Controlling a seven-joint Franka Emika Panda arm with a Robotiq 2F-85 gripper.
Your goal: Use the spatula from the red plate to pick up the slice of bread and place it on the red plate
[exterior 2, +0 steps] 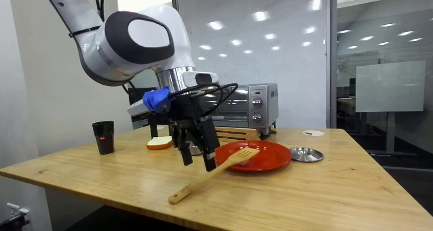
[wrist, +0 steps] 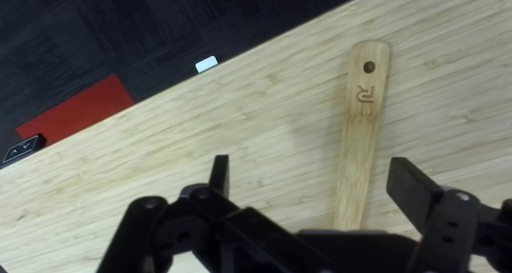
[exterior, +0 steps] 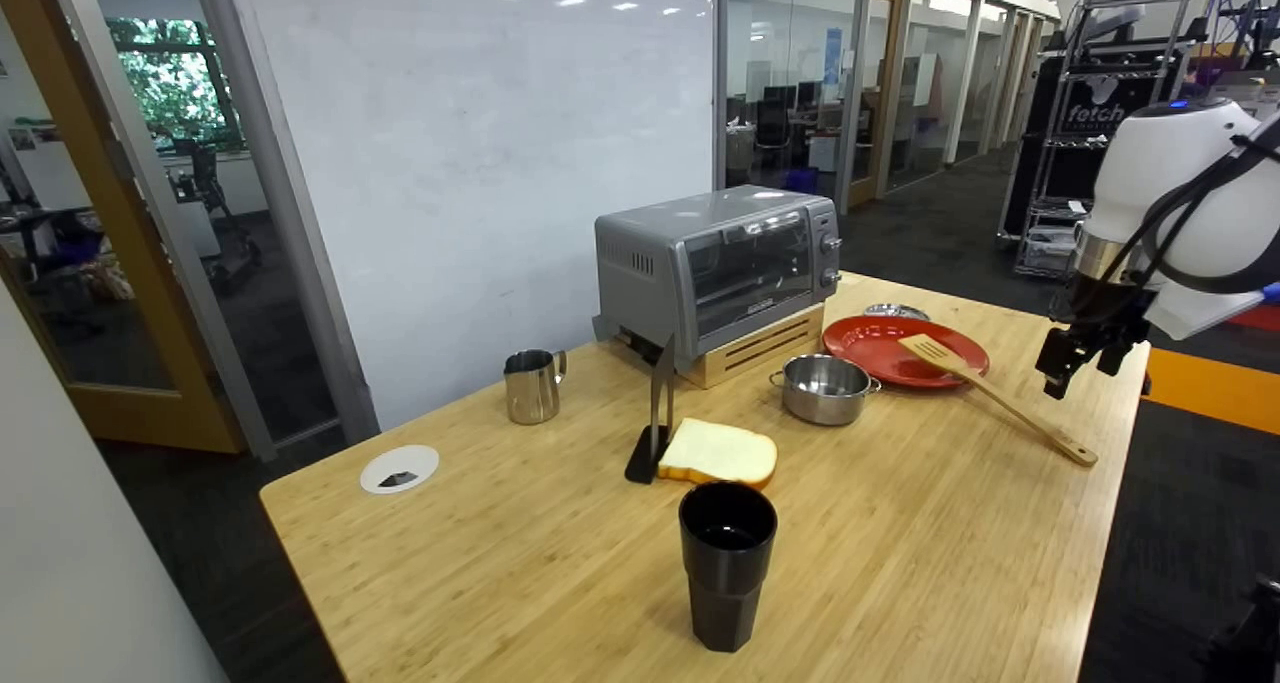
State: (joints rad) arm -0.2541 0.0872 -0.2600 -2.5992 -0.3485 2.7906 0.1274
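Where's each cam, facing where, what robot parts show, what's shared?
In an exterior view: from the cup side, facing the oven; arm, pincer at right.
In an exterior view: from the spatula side, facing plate and oven; arm from upper left, pincer mid-frame.
Wrist view: on the arm, facing down at spatula handle; pincer fingers at bottom.
Both exterior views share cup, oven, bread, plate.

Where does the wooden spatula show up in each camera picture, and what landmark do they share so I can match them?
In an exterior view: the spatula lies right of center, its slotted end over the red plate.
In an exterior view: the spatula is in the lower middle, slanting from the red plate down to the left.
Wrist view: only the spatula's handle shows, right of center, holed end up.
Shared landmark: the table, visible in all three.
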